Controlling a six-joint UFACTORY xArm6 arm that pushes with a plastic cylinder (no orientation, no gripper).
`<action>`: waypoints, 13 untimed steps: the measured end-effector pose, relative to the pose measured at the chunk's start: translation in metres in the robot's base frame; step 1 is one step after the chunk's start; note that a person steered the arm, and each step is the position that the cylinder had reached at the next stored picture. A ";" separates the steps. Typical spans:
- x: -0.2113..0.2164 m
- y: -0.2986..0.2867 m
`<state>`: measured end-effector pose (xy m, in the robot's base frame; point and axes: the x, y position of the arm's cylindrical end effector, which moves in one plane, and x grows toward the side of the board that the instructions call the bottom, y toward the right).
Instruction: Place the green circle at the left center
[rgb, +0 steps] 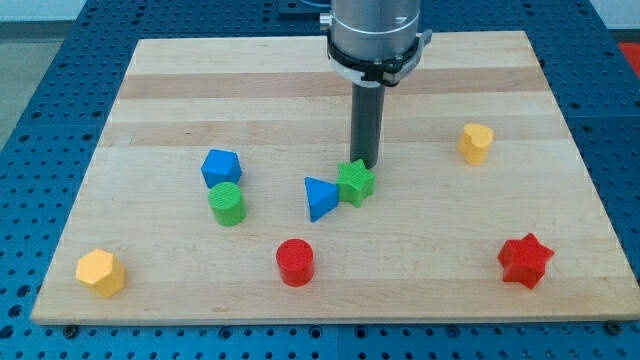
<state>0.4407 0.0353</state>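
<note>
Taking the green circle as my landmark and going from the view's left to its right: a yellow hexagon block lies below and to its left, near the bottom-left corner of the wooden tabletop. A blue block, faceted in shape, sits just above the green circle, touching it or nearly so. A red cylinder is down and to the right. Farther right sit a blue triangle and a green star-like block side by side, and beyond them, well apart, a yellow block and a red star.

The green circle itself rests upright in the left-middle part of the board, short of the left edge.

My end effector is a bare rod with nothing to spread or pinch; my tip stands at the top edge of the green star-like block, well to the right of the green circle and not touching it.

I judge the circle to be a light, stiff plastic piece that slides easily on the smooth wood. Being round, it may roll off a push that is off-centre, so I would contact its right side squarely through the middle and push leftward, keeping clear of the blue block above it.
</note>
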 end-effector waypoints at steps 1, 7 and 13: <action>0.029 0.000; 0.007 -0.122; 0.086 -0.120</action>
<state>0.5267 -0.0850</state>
